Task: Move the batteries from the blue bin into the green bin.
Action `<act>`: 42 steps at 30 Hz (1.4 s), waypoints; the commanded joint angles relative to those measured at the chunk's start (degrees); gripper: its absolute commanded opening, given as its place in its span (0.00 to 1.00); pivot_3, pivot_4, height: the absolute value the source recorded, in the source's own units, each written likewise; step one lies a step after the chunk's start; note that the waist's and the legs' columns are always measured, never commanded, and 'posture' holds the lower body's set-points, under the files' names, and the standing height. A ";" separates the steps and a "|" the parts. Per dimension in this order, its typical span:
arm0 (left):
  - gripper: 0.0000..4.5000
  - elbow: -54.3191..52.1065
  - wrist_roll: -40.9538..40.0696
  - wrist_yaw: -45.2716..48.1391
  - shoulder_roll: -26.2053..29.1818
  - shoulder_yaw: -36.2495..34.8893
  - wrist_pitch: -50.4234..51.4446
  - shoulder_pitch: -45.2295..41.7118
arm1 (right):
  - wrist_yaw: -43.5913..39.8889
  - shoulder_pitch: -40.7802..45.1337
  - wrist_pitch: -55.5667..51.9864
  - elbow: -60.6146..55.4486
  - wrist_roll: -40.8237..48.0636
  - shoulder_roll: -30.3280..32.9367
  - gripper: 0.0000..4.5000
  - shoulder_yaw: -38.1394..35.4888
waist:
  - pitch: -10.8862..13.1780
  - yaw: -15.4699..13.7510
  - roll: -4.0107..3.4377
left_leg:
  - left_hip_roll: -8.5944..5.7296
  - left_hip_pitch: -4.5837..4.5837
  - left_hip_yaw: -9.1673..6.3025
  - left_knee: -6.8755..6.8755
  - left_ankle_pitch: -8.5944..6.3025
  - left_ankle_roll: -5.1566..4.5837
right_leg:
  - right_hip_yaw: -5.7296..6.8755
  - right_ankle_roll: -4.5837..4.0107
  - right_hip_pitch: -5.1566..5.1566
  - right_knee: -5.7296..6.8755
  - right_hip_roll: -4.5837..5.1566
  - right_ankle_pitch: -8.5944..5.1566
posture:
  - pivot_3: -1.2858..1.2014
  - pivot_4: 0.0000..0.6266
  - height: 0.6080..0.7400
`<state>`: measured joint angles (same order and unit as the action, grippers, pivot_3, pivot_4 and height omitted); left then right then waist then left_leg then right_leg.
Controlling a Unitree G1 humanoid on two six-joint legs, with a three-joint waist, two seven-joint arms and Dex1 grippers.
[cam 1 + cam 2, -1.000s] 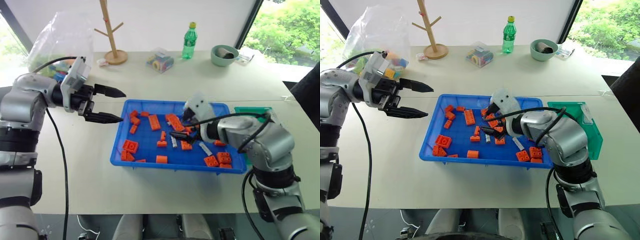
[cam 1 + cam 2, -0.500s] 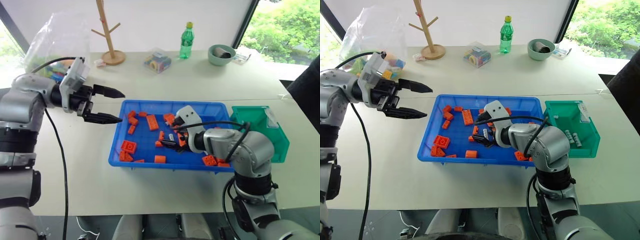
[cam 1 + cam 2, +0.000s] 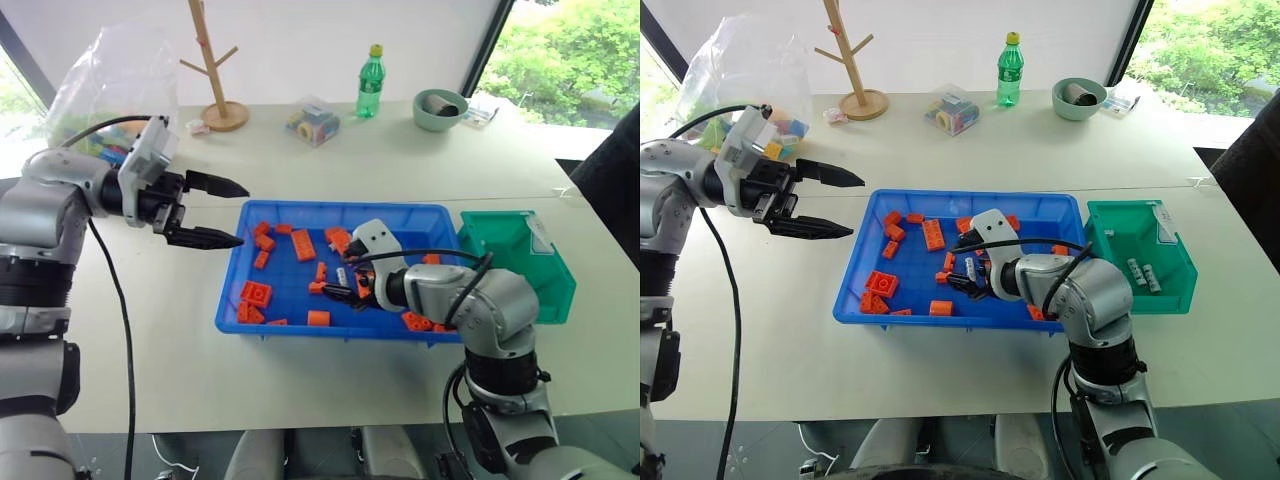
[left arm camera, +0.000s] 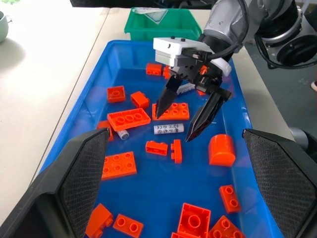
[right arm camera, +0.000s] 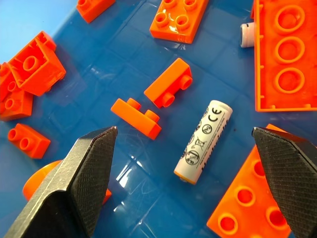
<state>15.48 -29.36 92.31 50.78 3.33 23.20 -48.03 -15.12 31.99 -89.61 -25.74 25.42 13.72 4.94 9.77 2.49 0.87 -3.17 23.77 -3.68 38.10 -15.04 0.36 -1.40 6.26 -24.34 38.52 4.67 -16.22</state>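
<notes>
Right tool (image 4: 192,113): held spread wide inside the blue bin (image 3: 860,300), tips pointed down just above its floor, nothing gripped.
Battery (image 5: 203,141): seen lying flat on the bin floor between the two spread fingers (image 5: 86,176) of the right tool, touched by neither; a small orange brick (image 5: 168,89) lies just beside it.
Second battery (image 4: 123,134): only its end is seen, poking out from under a long orange brick (image 4: 129,119) in the same bin.
Blue bin: set on the bench (image 3: 970,150) around its middle, strewn with orange bricks.
Left tool (image 3: 815,200): held above the bench off the bin's left rim, fingers parted and empty, pointed toward the bin.
Green bin (image 3: 1140,257): placed against the blue bin's right end; two batteries (image 3: 1143,272) are seen lying inside it.
Far edge of the bench: a wooden peg tree (image 3: 852,60), a green bottle (image 3: 1008,70) and a pale green bowl (image 3: 1080,99) are lined up.
</notes>
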 commanded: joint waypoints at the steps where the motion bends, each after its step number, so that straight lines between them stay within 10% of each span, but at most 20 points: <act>1: 1.00 -1.04 -0.60 0.19 1.27 -1.71 -0.30 -1.16 | -0.59 -0.01 0.55 -0.20 0.23 0.57 0.99 0.79 | 0.00 0.00 0.00 | 0.00 0.00 0.00 0.00 0.00 0.00 | 0.00 0.00 0.00 0.00 0.00 0.00 | 0.52 0.24 0.90; 29: 1.00 -1.97 -0.30 -0.10 1.02 -3.44 -0.38 -0.07 | -6.50 -3.20 15.74 5.52 -5.51 13.97 0.99 14.78 | -0.04 -0.45 0.06 | 0.01 -0.53 -0.12 -0.02 -0.02 -0.03 | 0.13 0.00 0.78 -0.32 0.01 0.00 | 0.52 0.24 0.90; 32: 1.00 -2.00 -0.14 -0.23 0.64 -3.47 -0.29 -0.26 | -6.82 -2.71 16.41 6.27 -5.98 13.85 0.82 15.23 | -0.04 -0.41 0.07 | 0.01 -0.53 -0.14 -0.02 -0.02 -0.04 | 0.15 0.00 0.79 -0.35 0.00 0.00 | 0.52 0.24 0.90; 39: 1.00 -1.61 0.15 -0.17 -0.07 -3.42 -0.32 -1.15 | -7.09 -0.81 17.25 9.05 -7.87 12.50 0.03 16.51 | -0.05 -0.07 0.08 | 0.02 -0.53 -0.16 -0.03 -0.03 -0.04 | 0.15 0.00 0.78 -0.34 -0.02 0.00 | 0.52 0.24 0.90; 42: 1.00 -1.29 0.31 -0.09 0.00 -3.51 -0.48 -1.27 | -7.25 -0.93 16.91 8.46 -7.77 12.17 0.01 16.55 | -0.05 -0.02 0.07 | 0.03 -0.54 -0.16 -0.04 -0.03 -0.04 | 0.15 0.00 0.78 -0.34 -0.02 0.00 | 0.52 0.24 0.90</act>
<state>14.88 -29.19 92.22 50.36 1.32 23.19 -48.00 -22.05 32.13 -71.27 -18.71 18.08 26.19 19.64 9.72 2.47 0.94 -3.14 23.23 -3.84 38.05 -15.07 0.32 -1.25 6.26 -23.55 38.17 4.65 -16.22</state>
